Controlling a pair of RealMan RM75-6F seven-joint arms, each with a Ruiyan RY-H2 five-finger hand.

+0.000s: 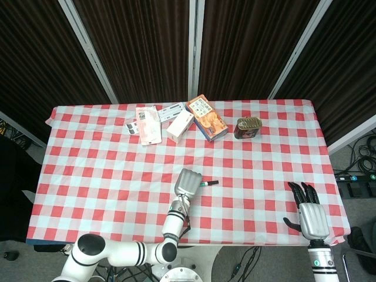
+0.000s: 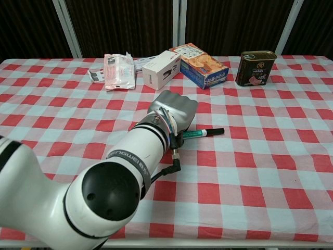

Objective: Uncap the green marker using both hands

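The green marker [image 2: 203, 133] lies near the middle of the checkered table [image 2: 270, 156], with its black cap pointing right and its green end under my left hand [image 2: 174, 108]. That hand covers the marker's left end with its fingers curled down around it, and the cap end is tilted slightly up off the cloth. In the head view the marker [image 1: 209, 184] sticks out to the right of the left hand [image 1: 189, 183]. My right hand [image 1: 309, 215] is at the table's front right edge, fingers spread and holding nothing, far from the marker.
Along the far side stand a dark tin can [image 2: 254, 68], an orange snack box [image 2: 200, 64], a small white box [image 2: 162, 70] and a pink-and-white packet [image 2: 118, 70]. My left forearm [image 2: 130, 172] fills the near left of the chest view.
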